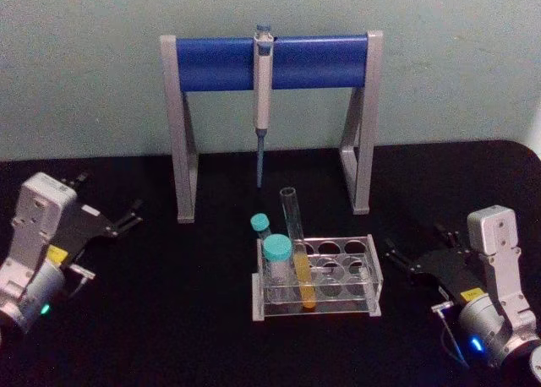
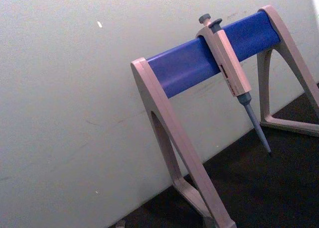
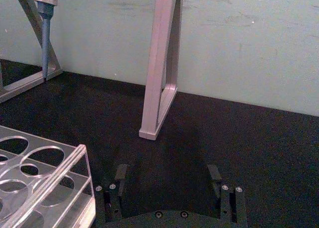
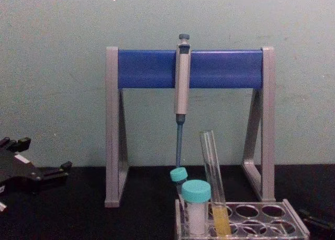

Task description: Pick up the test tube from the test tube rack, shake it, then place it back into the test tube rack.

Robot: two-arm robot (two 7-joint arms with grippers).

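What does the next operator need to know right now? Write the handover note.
Left gripper: open, holding nothing, parked at the table's left side.
Right gripper: open, holding nothing, resting right of the test tube rack, its fingers apart.
Test tube: standing tilted in the rack, yellow-orange liquid at the bottom, beside two teal-capped vials.
Pipette: hanging on the stand behind the rack.
Done: no sign of any step.
Left: grasp the tube, lift, shake, return it to the rack.
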